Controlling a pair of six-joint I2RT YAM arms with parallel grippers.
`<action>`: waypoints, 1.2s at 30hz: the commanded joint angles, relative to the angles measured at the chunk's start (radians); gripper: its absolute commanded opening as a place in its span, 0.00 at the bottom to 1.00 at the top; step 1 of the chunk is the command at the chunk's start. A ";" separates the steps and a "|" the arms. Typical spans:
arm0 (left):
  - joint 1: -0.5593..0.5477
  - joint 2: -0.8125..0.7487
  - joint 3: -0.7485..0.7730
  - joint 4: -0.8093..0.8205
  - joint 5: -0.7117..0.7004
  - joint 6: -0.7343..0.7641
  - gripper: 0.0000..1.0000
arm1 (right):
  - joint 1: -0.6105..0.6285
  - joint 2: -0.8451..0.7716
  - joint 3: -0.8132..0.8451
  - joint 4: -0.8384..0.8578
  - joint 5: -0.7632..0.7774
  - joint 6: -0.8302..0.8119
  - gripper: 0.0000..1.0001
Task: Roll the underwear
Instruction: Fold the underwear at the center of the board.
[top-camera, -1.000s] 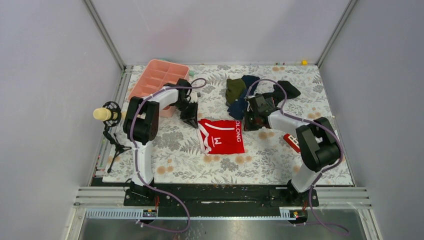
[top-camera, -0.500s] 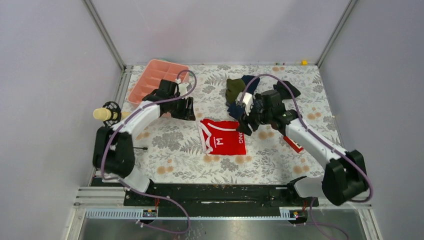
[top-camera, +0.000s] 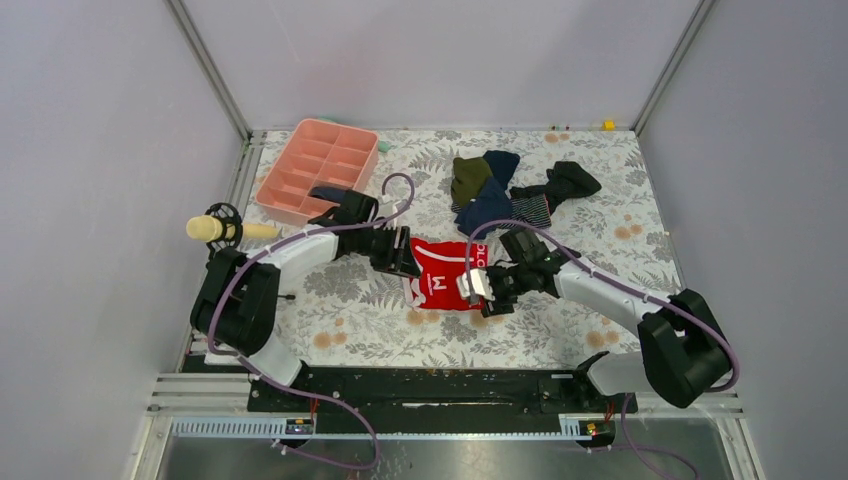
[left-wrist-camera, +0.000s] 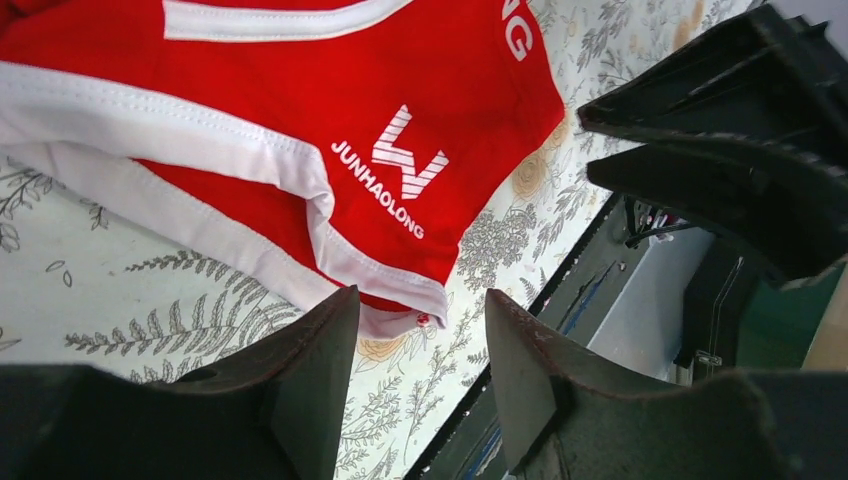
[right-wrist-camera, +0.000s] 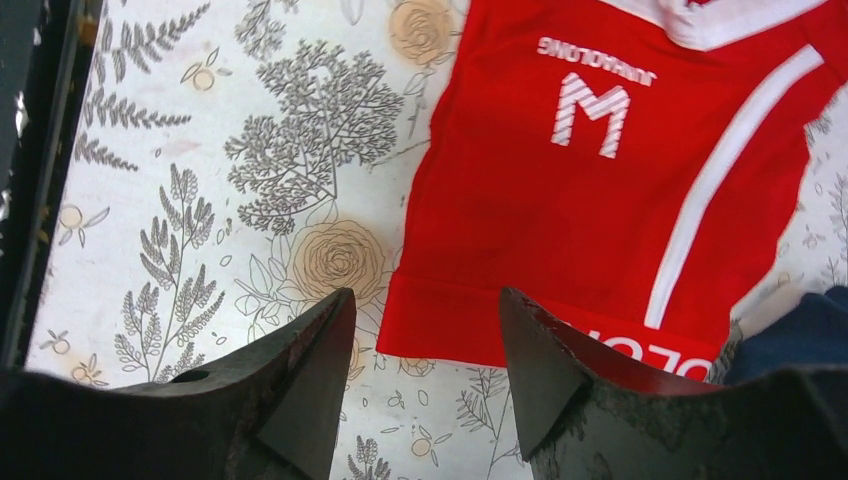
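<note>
The underwear (top-camera: 440, 277) is a red brief with white trim and a white logo, lying flat on the floral mat. My left gripper (top-camera: 400, 258) hovers at its left edge, open and holding nothing. In the left wrist view the white-trimmed corner of the underwear (left-wrist-camera: 350, 90) lies just beyond the left gripper (left-wrist-camera: 420, 300). My right gripper (top-camera: 480, 290) is over the underwear's right side, also open. In the right wrist view the red hem of the underwear (right-wrist-camera: 600, 180) lies just ahead of the right gripper (right-wrist-camera: 428, 300), with nothing between the fingers.
A pink compartment tray (top-camera: 315, 165) stands at the back left. A pile of olive and navy garments (top-camera: 485, 185) and a black garment (top-camera: 568, 182) lie at the back right. A yellow-tipped stand (top-camera: 205, 228) sits off the mat's left edge.
Both arms rose and moved a little forward by the underwear, the left to its left edge, the right to its right side. Both grippers went from shut to open.
</note>
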 joint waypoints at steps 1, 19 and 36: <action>0.004 -0.046 0.022 0.045 0.063 0.077 0.50 | 0.032 0.023 -0.019 -0.002 0.047 -0.186 0.62; -0.227 -0.343 -0.279 0.398 -0.265 0.440 0.52 | 0.111 0.080 -0.128 0.129 0.265 -0.317 0.30; -0.303 -0.392 -0.357 0.438 -0.221 0.634 0.52 | 0.108 0.016 -0.066 0.339 0.347 -0.265 0.00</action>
